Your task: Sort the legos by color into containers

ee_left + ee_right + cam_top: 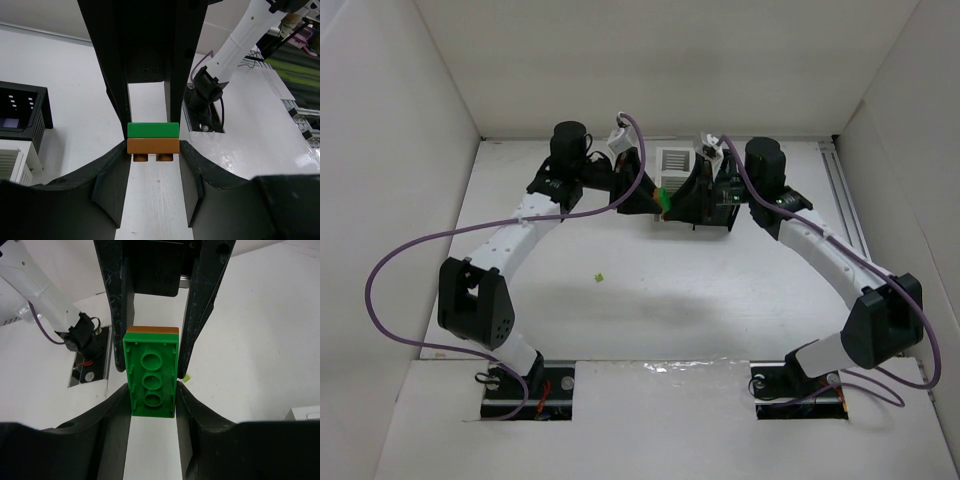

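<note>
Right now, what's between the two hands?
A green brick joined to an orange-brown brick, gripped by left hand and right hand; both wrist views show it.

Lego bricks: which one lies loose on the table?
The tiny yellow-green plastic brick, lying alone; the green brick and orange-brown brick are clamped between left gripper and right gripper.

Bright, even, diffuse light falls from above, and the white table [620,300] looks nearly washed out, with only soft, faint shadows on it. Glare streaks the glossy strip [660,368] at its near edge. In the wrist views the green lego [153,130] and orange-brown lego [153,146] are sharp. The black fingers [100,195] nearest the lens are dark, slightly soft and bowed by the wide lens.
</note>
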Tool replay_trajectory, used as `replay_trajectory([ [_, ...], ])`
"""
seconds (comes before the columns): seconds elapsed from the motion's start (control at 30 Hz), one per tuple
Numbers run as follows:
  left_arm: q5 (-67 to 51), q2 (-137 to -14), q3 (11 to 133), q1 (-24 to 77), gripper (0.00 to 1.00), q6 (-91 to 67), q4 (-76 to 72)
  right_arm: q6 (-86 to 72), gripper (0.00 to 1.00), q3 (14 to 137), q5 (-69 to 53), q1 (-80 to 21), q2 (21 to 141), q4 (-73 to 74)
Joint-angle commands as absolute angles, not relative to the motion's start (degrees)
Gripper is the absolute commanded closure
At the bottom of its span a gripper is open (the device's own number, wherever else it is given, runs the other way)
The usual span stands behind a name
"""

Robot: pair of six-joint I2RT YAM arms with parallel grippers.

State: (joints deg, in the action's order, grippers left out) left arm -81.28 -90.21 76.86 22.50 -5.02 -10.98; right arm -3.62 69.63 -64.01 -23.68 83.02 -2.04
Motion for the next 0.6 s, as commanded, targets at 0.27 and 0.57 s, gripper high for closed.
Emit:
replay_trajectory([
  [0.27,-83.5,-89.8,78.7,22.8,0.73,-4.8,-13.5,-1.6,1.00,72.2,-63.5,-24.3,82.5,-3.9],
  [0.57,-79.9,-90.4,80.8,22.8,1.00,0.9,-6.7,-1.6,0.67,72.2,-61.5,-24.3,82.5,-3.3],
])
